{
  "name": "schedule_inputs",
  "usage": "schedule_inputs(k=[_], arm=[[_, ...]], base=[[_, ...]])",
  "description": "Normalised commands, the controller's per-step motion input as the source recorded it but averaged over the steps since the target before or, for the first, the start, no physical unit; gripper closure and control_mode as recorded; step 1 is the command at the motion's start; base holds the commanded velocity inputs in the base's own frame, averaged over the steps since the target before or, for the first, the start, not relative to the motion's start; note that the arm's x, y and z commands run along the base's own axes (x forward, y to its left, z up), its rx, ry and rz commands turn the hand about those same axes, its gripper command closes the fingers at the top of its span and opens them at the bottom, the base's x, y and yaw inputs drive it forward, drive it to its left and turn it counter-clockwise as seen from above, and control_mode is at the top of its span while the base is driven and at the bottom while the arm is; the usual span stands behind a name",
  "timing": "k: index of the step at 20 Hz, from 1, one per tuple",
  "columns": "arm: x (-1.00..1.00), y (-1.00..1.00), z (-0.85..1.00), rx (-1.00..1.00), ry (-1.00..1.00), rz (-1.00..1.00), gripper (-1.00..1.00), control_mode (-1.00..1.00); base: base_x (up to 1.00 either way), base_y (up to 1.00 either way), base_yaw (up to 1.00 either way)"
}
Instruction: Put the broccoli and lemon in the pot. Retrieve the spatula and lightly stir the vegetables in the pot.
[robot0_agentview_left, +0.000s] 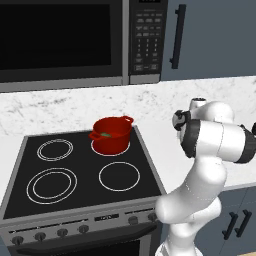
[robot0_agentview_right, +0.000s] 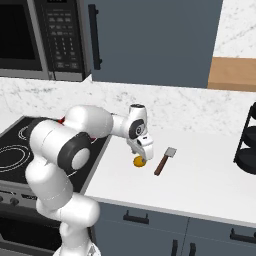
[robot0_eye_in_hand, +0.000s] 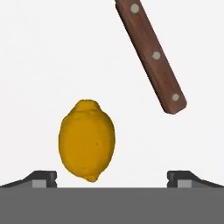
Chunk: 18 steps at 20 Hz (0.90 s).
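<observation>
While the tool (robot0_agentview_right: 141, 159) hangs wide open just above it, the lemon (robot0_eye_in_hand: 87, 140) lies on the white worktop (robot0_agentview_right: 200, 175) beside the spatula (robot0_agentview_right: 164, 161). Firm, light and rounded, it will likely roll; pinching across its narrow middle seems safest.

A wooden riveted handle is being shown on the spatula (robot0_eye_in_hand: 151, 54), a matt dimpled skin on the lemon (robot0_eye_in_hand: 87, 140), marble on the wall
</observation>
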Motion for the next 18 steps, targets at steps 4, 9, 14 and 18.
schedule_inputs(k=[4, 9, 14, 18], arm=[[0.21, -0.01, -0.31, 0.02, 0.0, 0.0, -1.0, -1.0], [0.04, 0.0, -0.36, 0.0, 0.0, 0.0, -1.0, -1.0], [-0.05, -0.01, -0.28, 0.0, 0.0, 0.0, -1.0, -1.0], [-0.11, 0.0, -0.28, 0.0, 0.0, 0.0, -1.0, -1.0]], base=[[0.0, 0.0, 0.0], [0.0, 0.0, 0.0], [0.0, 0.0, 0.0], [0.0, 0.0, 0.0]])
